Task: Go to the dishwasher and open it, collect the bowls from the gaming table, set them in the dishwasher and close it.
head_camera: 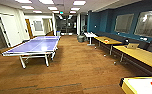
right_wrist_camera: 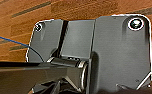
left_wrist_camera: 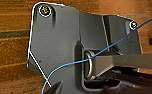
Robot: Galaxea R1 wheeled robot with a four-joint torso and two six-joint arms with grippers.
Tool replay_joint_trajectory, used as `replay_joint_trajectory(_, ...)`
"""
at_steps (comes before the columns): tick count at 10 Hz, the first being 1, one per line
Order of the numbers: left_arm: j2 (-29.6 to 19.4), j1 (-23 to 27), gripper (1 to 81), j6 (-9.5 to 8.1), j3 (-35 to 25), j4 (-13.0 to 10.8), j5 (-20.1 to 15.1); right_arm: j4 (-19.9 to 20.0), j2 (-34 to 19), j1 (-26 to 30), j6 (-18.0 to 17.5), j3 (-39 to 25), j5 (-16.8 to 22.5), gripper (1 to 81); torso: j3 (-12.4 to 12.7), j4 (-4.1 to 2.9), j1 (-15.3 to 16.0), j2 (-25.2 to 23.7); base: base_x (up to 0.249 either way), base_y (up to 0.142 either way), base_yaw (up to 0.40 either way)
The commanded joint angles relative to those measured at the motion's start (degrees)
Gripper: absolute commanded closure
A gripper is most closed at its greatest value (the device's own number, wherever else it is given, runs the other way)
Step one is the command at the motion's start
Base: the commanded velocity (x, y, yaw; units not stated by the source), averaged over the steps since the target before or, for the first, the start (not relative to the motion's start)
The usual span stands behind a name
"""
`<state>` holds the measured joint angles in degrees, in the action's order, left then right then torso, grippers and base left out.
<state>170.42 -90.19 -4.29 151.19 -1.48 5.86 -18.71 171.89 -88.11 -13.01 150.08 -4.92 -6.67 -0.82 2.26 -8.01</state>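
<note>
Gaming table (head_camera: pixel 139 86) cut off at frame corner; orange patch on top; tool states indiscernible.

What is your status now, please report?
Grippers: fingers not discernible. Gaming table corner close at front right, white top, yellow side. Ping-pong table left, long benches right; brown floor between.

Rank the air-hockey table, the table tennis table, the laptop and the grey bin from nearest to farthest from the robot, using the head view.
1. air-hockey table: lower right corner, closest.
2. table tennis table, on the left.
3. laptop, on the yellow table at right.
4. grey bin: far back, near the middle.
</note>
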Motion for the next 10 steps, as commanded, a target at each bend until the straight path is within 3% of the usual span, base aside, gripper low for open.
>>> replay_joint_trajectory(1,-0.26,1.98,1.0,0.34,-0.19,0.16,-3.14,-0.54,0.06,2.63,0.26,-0.32,2.29,1.0,0.00,0.00,-0.02,0.00,0.138,0.000,0.000)
replay_joint_trajectory(6,-0.17,1.98,1.0,0.34,-0.19,-0.11,-3.14,-0.62,0.06,2.63,0.26,-0.32,2.29,1.0,0.00,0.00,0.00,0.00,0.121,0.000,0.000)
replay_joint_trajectory(10,-0.17,1.98,1.0,0.34,-0.19,-0.46,-3.14,-0.54,0.06,2.72,0.26,-0.32,2.29,1.0,0.00,0.00,0.07,0.00,0.019,0.000,0.000)
